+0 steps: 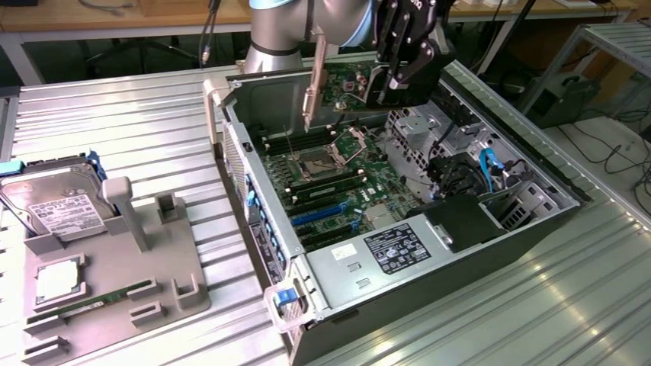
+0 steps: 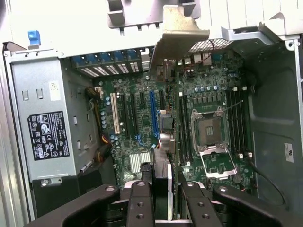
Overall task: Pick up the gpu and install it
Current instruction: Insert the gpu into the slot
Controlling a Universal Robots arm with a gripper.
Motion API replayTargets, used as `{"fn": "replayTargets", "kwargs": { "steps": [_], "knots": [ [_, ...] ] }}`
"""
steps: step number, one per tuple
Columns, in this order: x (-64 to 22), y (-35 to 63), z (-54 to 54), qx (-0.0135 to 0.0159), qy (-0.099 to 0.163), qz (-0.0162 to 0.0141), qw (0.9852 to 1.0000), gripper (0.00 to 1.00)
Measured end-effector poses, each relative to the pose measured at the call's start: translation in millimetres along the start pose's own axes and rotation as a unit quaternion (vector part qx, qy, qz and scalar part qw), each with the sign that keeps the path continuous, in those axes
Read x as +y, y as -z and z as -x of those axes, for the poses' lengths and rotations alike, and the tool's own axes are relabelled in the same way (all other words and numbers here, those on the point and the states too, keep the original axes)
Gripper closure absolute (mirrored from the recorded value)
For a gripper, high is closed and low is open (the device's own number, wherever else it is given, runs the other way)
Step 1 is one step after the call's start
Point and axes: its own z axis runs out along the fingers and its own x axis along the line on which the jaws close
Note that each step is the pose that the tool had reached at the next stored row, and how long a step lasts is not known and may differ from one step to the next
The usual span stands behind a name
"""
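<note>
Wrist view: my gripper (image 2: 161,198) is clamped on the gpu (image 2: 163,142), held edge-on above the motherboard (image 2: 142,123) of the open computer case (image 1: 529,221). Misaligned over the board, I judge, its bracket could snag the case wall.

A robotics lab or workshop, ribbed aluminium counter (image 1: 122,114) carrying an opened computer case (image 1: 529,229) with its motherboard (image 1: 336,183) exposed, grey parts fixture (image 1: 112,305) holding a hard drive (image 1: 51,200), wooden workbenches (image 1: 102,11) and trailing cables (image 1: 620,152) behind
</note>
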Motion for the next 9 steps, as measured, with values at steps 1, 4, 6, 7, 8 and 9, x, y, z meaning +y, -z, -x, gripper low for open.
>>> {"fn": "replayTargets", "kwargs": {
  "steps": [1,4,6,7,8,9],
  "knots": [
    [0.0,-1.0,0.0,0.0002,0.008,-0.0002,1.0,0.72],
    [-0.1,-3.2,0.0,0.0006,0.021,-0.0017,0.9998,0.72],
    [0.0,-5.4,-0.1,0.0004,0.022,-0.0037,0.9997,0.72],
    [0.1,-6.6,-0.1,0.0004,0.022,-0.0042,0.9997,0.72],
    [0.0,-7.7,-0.1,0.0004,0.023,-0.005,0.9997,0.72],
    [0.0,-8.7,-0.1,0.0003,0.024,-0.0056,0.9997,0.72]
  ]
}}
